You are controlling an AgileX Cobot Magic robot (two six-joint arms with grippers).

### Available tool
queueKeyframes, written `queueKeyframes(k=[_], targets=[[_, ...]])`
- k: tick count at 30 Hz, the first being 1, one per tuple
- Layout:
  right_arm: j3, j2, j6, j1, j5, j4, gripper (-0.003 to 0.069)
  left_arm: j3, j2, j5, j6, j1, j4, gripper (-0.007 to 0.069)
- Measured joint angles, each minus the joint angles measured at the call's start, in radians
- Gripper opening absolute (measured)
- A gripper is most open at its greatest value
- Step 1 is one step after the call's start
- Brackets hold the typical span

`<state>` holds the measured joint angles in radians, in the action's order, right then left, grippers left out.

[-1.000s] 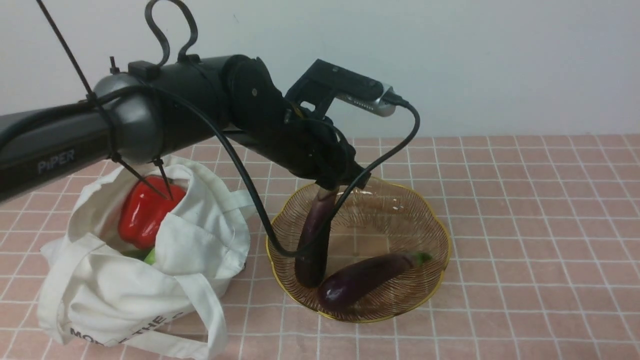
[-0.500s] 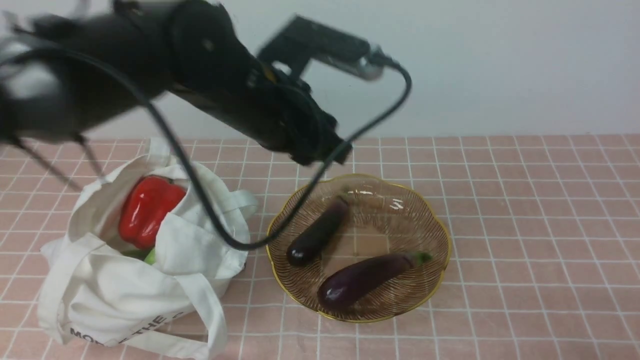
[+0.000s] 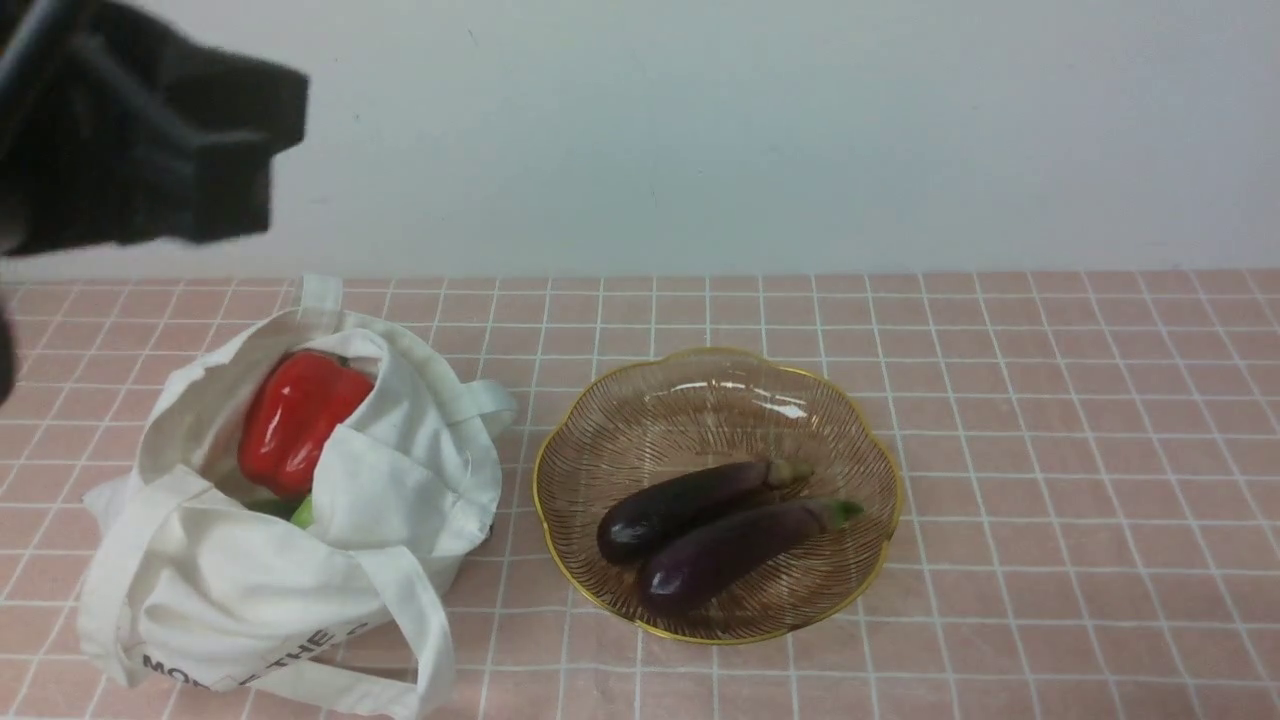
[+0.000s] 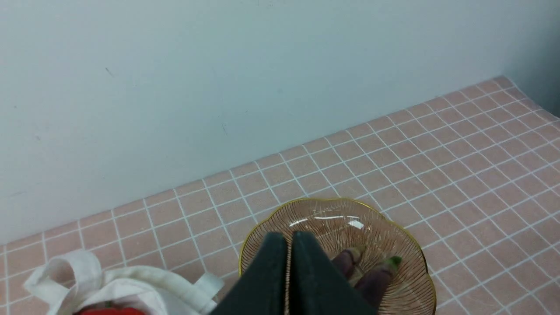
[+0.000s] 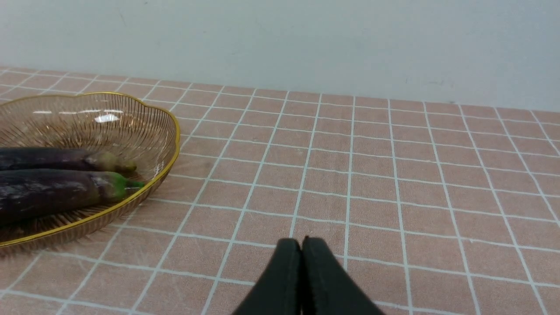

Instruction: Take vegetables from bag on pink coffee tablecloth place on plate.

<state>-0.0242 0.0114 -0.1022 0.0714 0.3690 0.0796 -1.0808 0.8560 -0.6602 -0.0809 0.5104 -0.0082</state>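
The white canvas bag (image 3: 250,580) lies at the left on the pink grid tablecloth (image 3: 1050,450). A red bell pepper (image 3: 295,420) and a small green piece (image 3: 300,513) show in its mouth. The amber ribbed plate (image 3: 870,440) holds the dark eggplant with the tan stem cap (image 3: 685,497) beside the green-stemmed eggplant (image 3: 735,548). My left arm (image 3: 140,140) is a black blur high at the top left. My left gripper (image 4: 288,236) is shut and empty high up, left of the plate. My right gripper (image 5: 302,241) is shut and empty over bare cloth, right of the plate (image 5: 173,144).
A pale wall (image 3: 750,130) runs along the back edge of the cloth. The bag's long handles (image 3: 400,610) trail toward the front edge. In the left wrist view the bag's top (image 4: 109,282) shows beside the plate.
The left gripper let go of the tan-stemmed eggplant, which fell flat and rolled against the green-stemmed one. The left arm pulled up and away to the left.
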Motion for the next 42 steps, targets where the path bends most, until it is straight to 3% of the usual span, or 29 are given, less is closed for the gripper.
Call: queueKeyframes(k=[9,25,30,37,42], targets=[[0.000,0.000,0.000,0.000,0.000,0.000,-0.0015,0.314,-0.375,0.032,0.000,0.000,-0.048,-0.0005],[0.000,0.000,0.000,0.001,0.000,0.000,-0.0015,0.359,-0.455,0.007,0.017,-0.010,-0.048,-0.0005],[0.000,0.000,0.000,0.001,0.000,0.000,-0.0015,0.494,-0.532,0.122,0.066,-0.120,-0.067,-0.0005],[0.000,0.000,0.000,0.001,0.000,0.000,-0.0015,0.877,-0.758,0.321,0.090,-0.370,-0.075,-0.0005],[0.000,0.000,0.000,0.001,0.000,0.000,-0.0015,1.040,-0.837,0.327,0.091,-0.435,-0.074,-0.0005]])
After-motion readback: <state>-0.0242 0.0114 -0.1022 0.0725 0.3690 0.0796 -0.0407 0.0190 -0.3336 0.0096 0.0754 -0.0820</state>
